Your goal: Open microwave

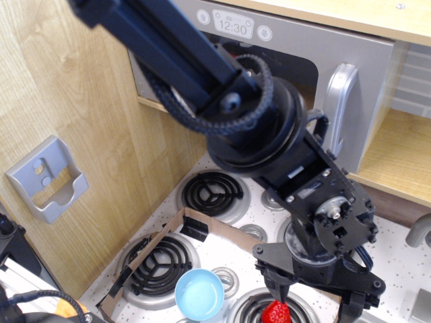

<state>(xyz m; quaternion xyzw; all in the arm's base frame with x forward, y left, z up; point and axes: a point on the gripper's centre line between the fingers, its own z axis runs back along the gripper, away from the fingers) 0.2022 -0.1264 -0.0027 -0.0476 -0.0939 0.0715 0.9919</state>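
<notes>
The grey microwave (289, 40) sits in the wooden cabinet at the top, with a "12:30" display (233, 27) and round buttons beside it. Its windowed door looks shut, and the arm hides much of it. The silver loop handle (339, 101) stands upright on the door's right side. My gripper (315, 296) hangs low over the stove top, well below the handle and apart from it, with its black fingers (278, 286) spread open. A red strawberry (276, 313) lies just under the left finger.
A blue bowl (200, 294) sits on the stove top (397, 269) among several black coil burners (213, 192). A cardboard strip (209, 223) lies across the stove. A small grey holder (48, 178) hangs on the left wooden wall. A grey tap (419, 232) is at the right edge.
</notes>
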